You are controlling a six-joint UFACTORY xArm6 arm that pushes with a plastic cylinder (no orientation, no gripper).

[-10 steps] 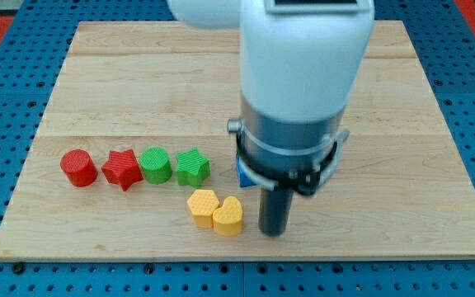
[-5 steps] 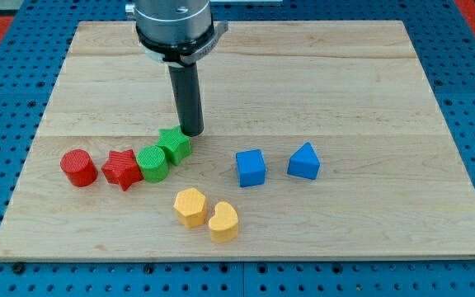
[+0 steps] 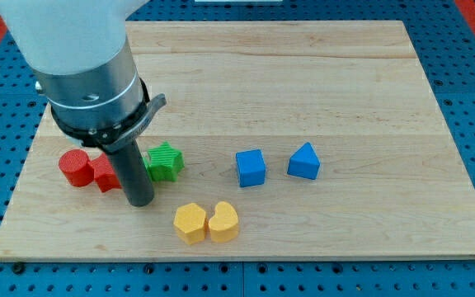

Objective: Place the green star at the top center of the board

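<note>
Board: your wooden board (image 3: 402, 99) lies on a blue pegboard, with every block gathered in its lower half and its top edge bare
Green star: the green star (image 3: 165, 161) sits left of centre in the lower half, well apart from the top centre where you want it
My tip: my tip (image 3: 139, 201) stands on the board just beside the green star, at its lower-left, toward the bottom edge; from there a push would seem to carry the star up and to the right, which suits the goal
Claw: you have none here, only a straight dark rod, so nothing opens, closes or holds
Hidden: the rod covers whatever lies directly left of the star; you can tell from the green edge showing that a block sits there
Red pair: a red cylinder (image 3: 72, 167) and a red block (image 3: 104, 174), its shape partly masked by the rod, crowd the left edge, touching each other
Blue pair: a blue cube (image 3: 251, 167) and a blue wedge-like block (image 3: 303, 161) rest right of centre, clear of the star's likely path
Yellow pair: a yellow hexagon (image 3: 190, 223) and a yellow heart (image 3: 223, 222) touch near the bottom edge
Judgement: the task looks barely begun; your next push must travel most of the board's depth
</note>
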